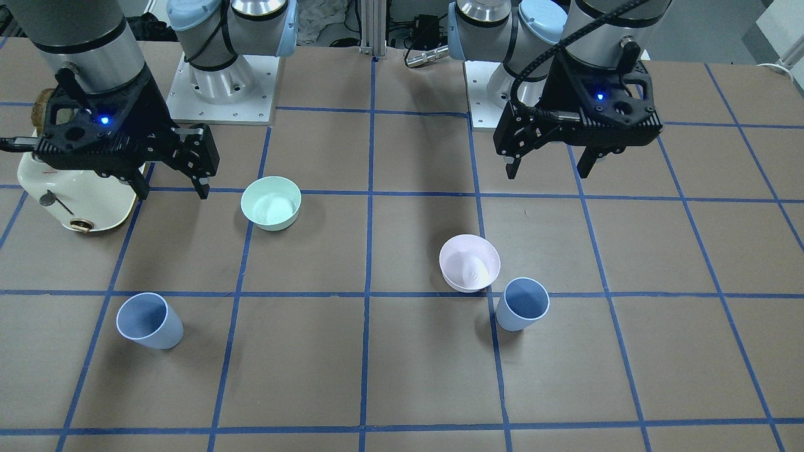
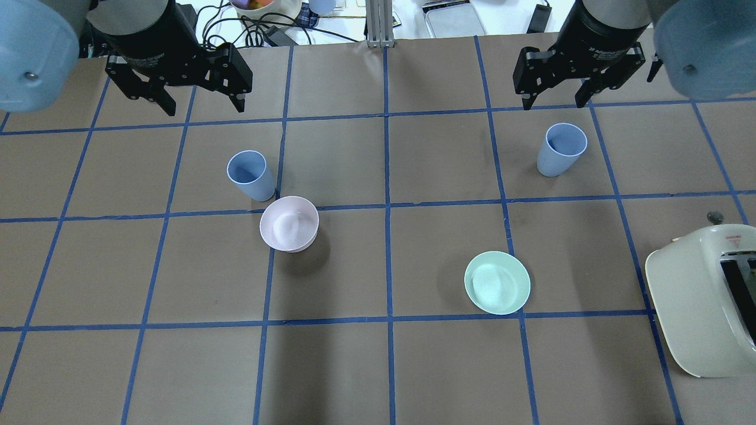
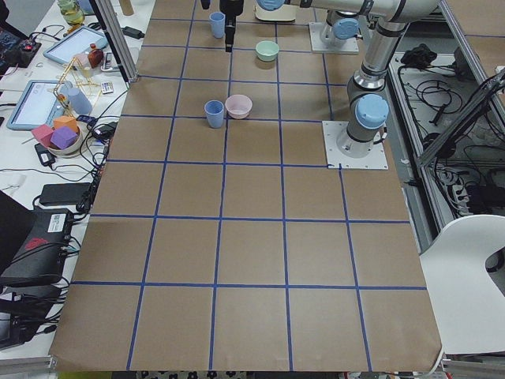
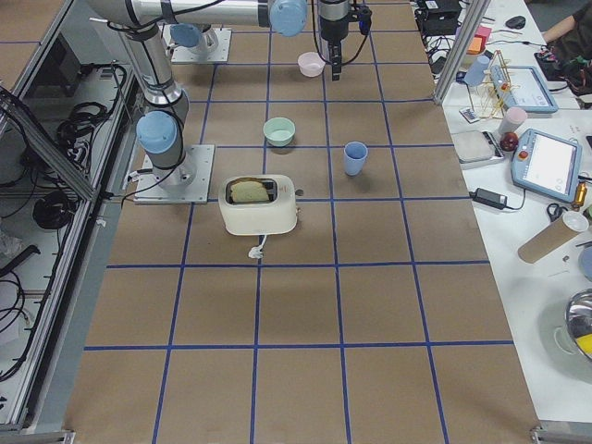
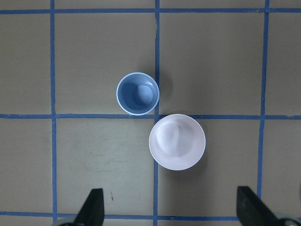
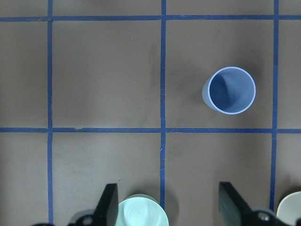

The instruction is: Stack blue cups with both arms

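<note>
Two pale-blue cups stand upright and apart on the table. One blue cup stands next to the pale-pink bowl on my left side. It also shows in the left wrist view. The other blue cup stands alone on my right side, and shows in the right wrist view. My left gripper hangs open and empty high above the table, apart from its cup. My right gripper is likewise open, empty and raised.
A mint-green bowl sits on the right half, nearer the robot. A cream toaster stands at the right edge. The pink bowl almost touches the left cup. Cables and clutter lie beyond the far edge.
</note>
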